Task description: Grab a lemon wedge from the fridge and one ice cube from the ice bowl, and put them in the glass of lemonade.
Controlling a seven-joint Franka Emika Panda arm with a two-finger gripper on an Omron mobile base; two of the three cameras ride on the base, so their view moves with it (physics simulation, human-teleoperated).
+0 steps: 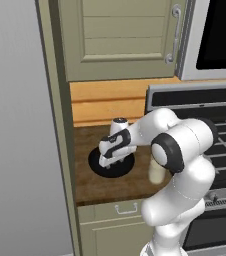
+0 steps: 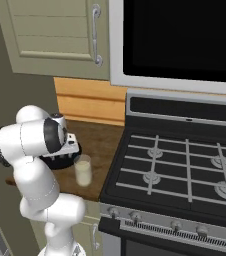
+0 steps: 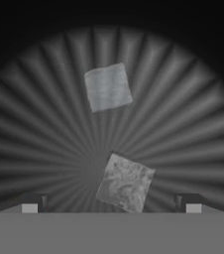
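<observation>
In the left base view the claw (image 1: 113, 162) hangs directly over the ice bowl (image 1: 97, 164), a black dish on the brown counter (image 1: 92, 187) just left of the stove (image 1: 220, 145). In the right base view the glass of lemonade (image 2: 83, 170) stands just beside the ice bowl (image 2: 60, 162), on the stove (image 2: 185, 170) side. In the hand view the claw (image 3: 112, 204) has its tips spread wide apart, clamped on nothing, with one ice cube (image 3: 125, 183) between them on the ice bowl (image 3: 44, 144) floor and a second cube (image 3: 108, 87) farther in.

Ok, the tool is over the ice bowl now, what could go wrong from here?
Two ice cubes lie in the ice bowl: the near cube sits between the open tool's tips, rotated to them, so it may slip. The far cube could get nudged. The glass of lemonade stands close beside the arm.
</observation>
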